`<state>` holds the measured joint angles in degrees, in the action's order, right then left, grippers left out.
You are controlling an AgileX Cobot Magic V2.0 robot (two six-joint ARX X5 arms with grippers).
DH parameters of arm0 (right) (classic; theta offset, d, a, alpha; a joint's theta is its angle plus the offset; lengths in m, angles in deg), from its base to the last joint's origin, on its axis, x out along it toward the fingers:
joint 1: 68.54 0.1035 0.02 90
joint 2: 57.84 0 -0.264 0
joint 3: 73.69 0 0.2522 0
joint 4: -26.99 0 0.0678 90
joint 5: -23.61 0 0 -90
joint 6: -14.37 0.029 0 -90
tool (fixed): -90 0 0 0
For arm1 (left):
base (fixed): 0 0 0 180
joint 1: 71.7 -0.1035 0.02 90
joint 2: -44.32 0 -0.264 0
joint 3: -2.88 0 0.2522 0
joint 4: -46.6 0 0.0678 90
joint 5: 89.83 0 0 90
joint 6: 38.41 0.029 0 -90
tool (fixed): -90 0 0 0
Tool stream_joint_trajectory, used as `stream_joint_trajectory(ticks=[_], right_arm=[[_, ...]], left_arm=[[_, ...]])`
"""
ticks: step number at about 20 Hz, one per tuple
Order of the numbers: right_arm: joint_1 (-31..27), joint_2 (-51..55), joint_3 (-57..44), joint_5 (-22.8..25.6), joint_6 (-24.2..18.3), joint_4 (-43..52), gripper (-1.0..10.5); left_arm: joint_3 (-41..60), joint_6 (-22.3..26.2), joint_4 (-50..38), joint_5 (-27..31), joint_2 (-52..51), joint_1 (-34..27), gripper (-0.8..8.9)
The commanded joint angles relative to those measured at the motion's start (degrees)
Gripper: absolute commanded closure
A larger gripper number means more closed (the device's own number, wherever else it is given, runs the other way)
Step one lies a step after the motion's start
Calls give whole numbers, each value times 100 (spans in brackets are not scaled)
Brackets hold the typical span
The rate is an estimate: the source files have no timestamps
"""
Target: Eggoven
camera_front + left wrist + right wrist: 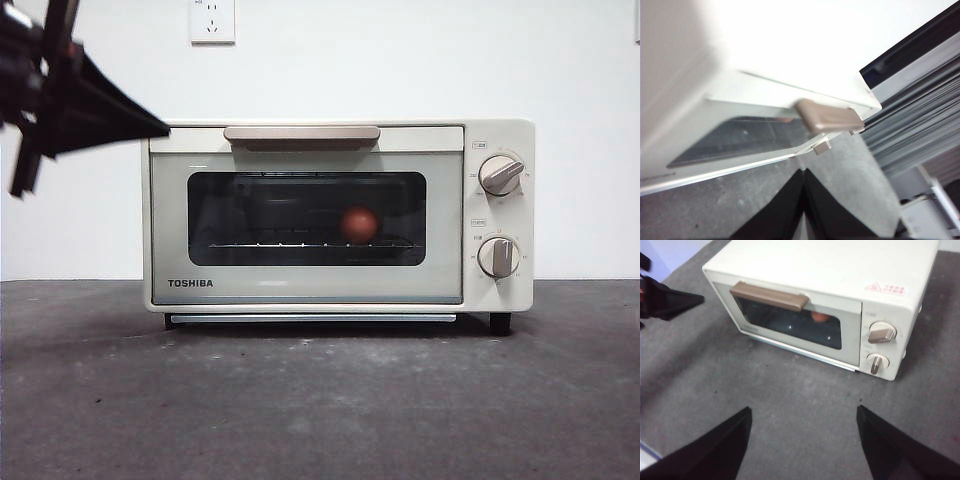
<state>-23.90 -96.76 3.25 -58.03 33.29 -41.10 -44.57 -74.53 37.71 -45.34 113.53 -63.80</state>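
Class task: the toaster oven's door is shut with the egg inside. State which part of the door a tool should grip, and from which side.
Grip the brown bar handle along the top edge of the door, coming from the front and slightly above. It stands out from the toaster oven, so jaws can close over and under it. The left tool, shut, hangs beside the oven's upper corner.

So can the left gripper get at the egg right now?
Probably not. The egg sits on the rack inside the oven, behind its closed glass door. The left gripper, jaws shut, is by the oven's top corner; the handle would need pulling first.
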Motion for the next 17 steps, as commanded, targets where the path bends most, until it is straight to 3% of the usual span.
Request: stream_joint_trajectory(ticks=[1,5,12,17], right_arm=[[66,-33,46,-111,59,-42,618],[68,-35,-52,-151,57,-55,619],[81,-28,-1038,-568,55,732,675],[179,-28,-1926,-662,-61,2256,893]], left_arm=[[-77,785,960,459,-688,144,806],[-79,1388,2293,1349,-1794,411,806],[-245,1923,3980,2406,-3289,651,806],[-315,2186,4758,2940,-4011,656,806]])
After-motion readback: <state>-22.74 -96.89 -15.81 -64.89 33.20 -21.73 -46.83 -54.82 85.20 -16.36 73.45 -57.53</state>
